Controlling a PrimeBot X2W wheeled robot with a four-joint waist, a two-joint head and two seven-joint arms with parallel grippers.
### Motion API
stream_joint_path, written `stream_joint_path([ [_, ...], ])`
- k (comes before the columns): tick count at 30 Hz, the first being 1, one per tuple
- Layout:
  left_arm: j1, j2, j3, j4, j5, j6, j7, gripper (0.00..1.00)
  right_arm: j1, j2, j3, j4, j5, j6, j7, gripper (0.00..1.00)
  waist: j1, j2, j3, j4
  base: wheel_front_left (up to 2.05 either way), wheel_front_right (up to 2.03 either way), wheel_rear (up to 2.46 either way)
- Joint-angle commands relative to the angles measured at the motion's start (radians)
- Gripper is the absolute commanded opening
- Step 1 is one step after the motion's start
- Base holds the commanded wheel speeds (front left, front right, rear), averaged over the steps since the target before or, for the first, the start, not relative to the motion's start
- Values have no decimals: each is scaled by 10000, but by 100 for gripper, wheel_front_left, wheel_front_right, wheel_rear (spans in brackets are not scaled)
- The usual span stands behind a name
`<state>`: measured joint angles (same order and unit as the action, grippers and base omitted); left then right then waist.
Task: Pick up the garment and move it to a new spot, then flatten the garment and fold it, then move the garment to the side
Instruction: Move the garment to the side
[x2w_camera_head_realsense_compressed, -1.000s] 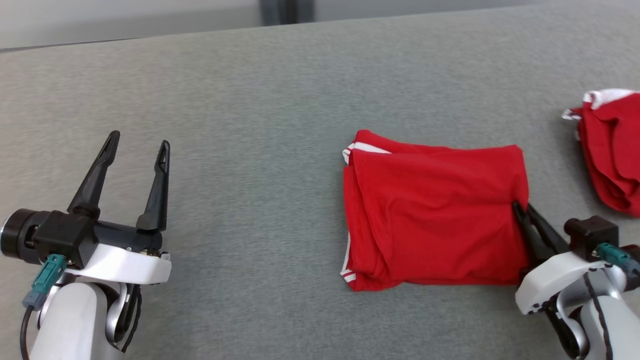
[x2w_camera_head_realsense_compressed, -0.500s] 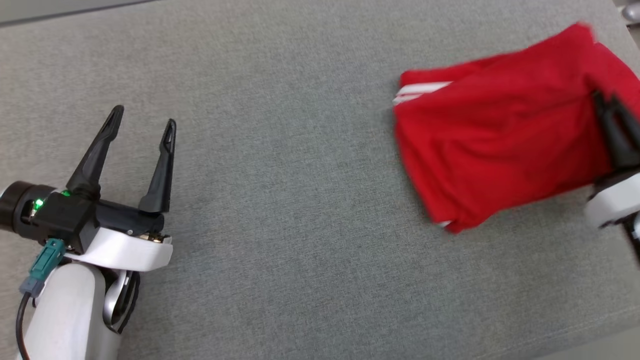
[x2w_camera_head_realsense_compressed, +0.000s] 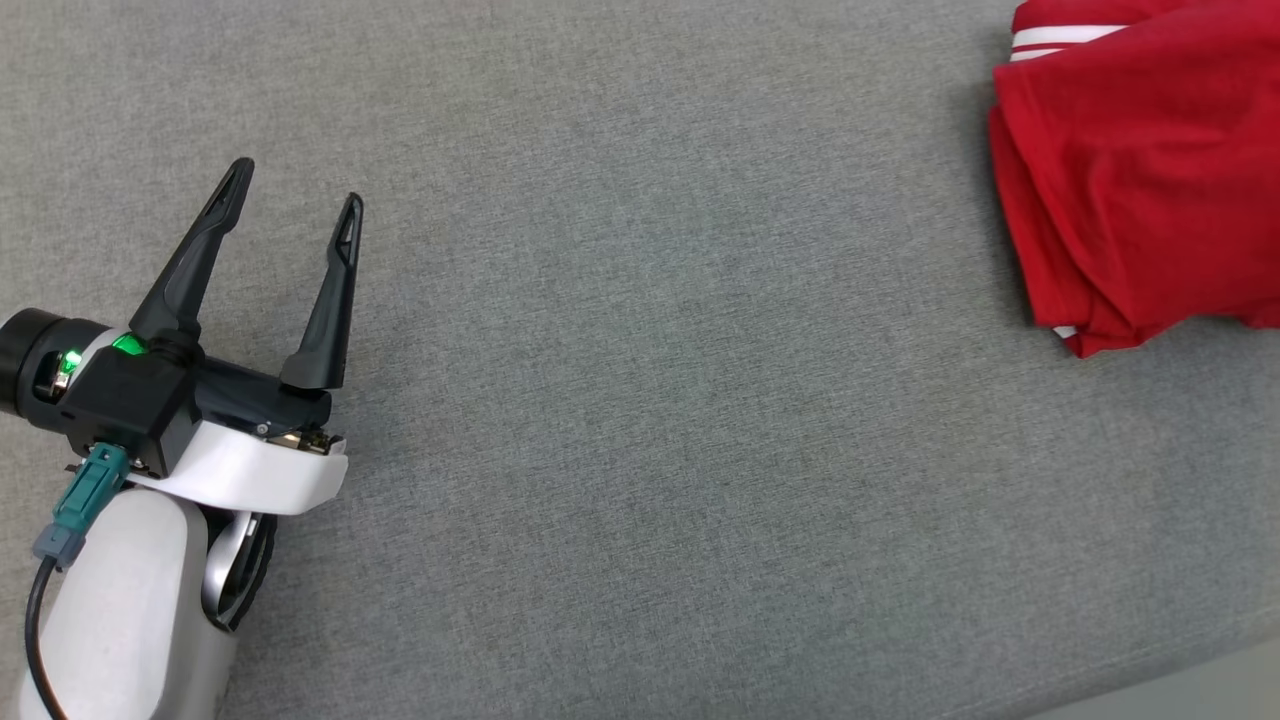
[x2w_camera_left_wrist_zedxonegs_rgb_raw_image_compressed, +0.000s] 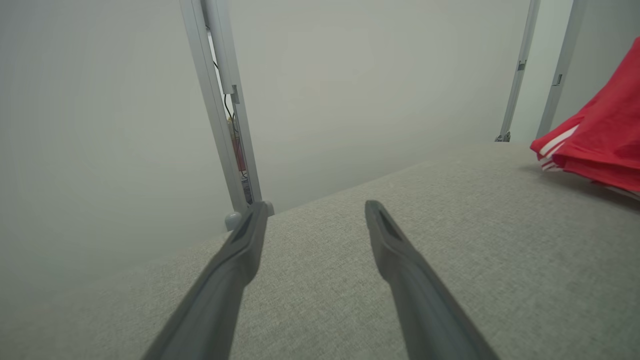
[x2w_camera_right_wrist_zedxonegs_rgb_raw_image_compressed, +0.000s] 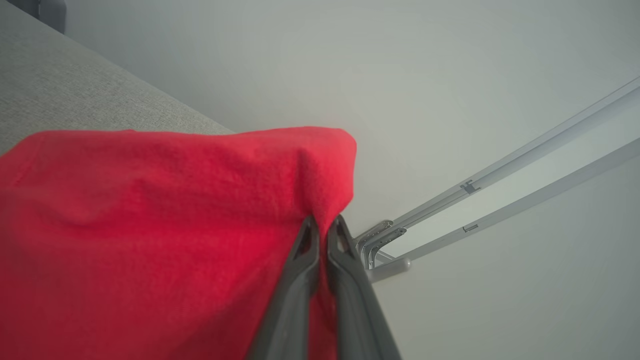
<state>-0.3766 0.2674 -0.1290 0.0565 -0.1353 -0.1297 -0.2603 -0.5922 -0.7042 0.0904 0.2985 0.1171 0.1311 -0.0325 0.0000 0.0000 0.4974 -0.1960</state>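
The garment (x2w_camera_head_realsense_compressed: 1150, 170) is a folded red piece with white stripes at one edge, at the upper right of the head view and cut off by its right edge. My right gripper (x2w_camera_right_wrist_zedxonegs_rgb_raw_image_compressed: 323, 222) is shut on the garment's (x2w_camera_right_wrist_zedxonegs_rgb_raw_image_compressed: 165, 235) edge, the cloth draping left of the fingers and raised at that side. In the left wrist view the garment (x2w_camera_left_wrist_zedxonegs_rgb_raw_image_compressed: 600, 140) shows at the far right, its striped corner resting on the grey surface. My left gripper (x2w_camera_head_realsense_compressed: 297, 192) stands open over the grey surface at the lower left, far from the garment, nothing between its fingers (x2w_camera_left_wrist_zedxonegs_rgb_raw_image_compressed: 240, 250).
A grey fabric-covered table (x2w_camera_head_realsense_compressed: 640, 400) spreads across the head view; its front edge shows at the lower right corner. Metal frame posts (x2w_camera_left_wrist_zedxonegs_rgb_raw_image_compressed: 220, 100) stand beyond the table's far edge against a pale wall.
The garment has travelled to the right and up in the head view, held by my right gripper, which has left that view. The camera has shifted too. My left gripper stays open.
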Motion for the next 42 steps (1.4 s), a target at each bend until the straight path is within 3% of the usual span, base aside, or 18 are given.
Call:
stream_joint_path([
  [1,-153,30,-10,-27,-45,-11,-32,100,-196,-88,42,160,59,-5,-89,6,0,0,51,48,0,0,0],
  [2,-187,35,-18,-34,-49,-11,-32,100,-296,-101,77,439,92,-5,-87,35,0,0,86,70,0,0,0],
  [3,-234,33,-34,-36,-53,-11,-32,100,-404,-121,127,673,30,-5,-134,76,0,0,124,98,0,0,0],
  [4,-283,27,-41,-43,-51,-11,-32,100,-516,-90,106,941,-24,-5,-189,100,0,0,154,123,0,0,0],
  [9,-266,-54,-14,-146,-54,-11,-32,100,-720,482,-701,2428,-384,-5,-447,100,0,0,96,265,0,0,0],
  [15,108,-127,114,-52,-57,32,-32,100,-412,1602,-1813,2637,-148,-5,-1510,100,0,0,-483,235,0,0,0],
  [21,516,-281,278,8,-91,112,-32,100,21,2922,-2499,1334,620,-4,-2123,100,0,0,-1176,357,0,0,0],
  [26,791,-425,370,40,-103,179,-32,100,679,3925,-2442,-61,1433,-4,-2056,100,0,0,-1635,744,0,0,0],
  [35,1268,-656,563,169,-227,272,-32,100,2026,5346,-1872,-1770,1218,-4,-1529,100,0,0,-2404,1552,0,0,0],
  [42,1839,-763,643,370,-333,285,-32,100,3230,6137,-1177,-2219,837,-2,-1231,100,0,0,-3190,1967,0,0,0],
])
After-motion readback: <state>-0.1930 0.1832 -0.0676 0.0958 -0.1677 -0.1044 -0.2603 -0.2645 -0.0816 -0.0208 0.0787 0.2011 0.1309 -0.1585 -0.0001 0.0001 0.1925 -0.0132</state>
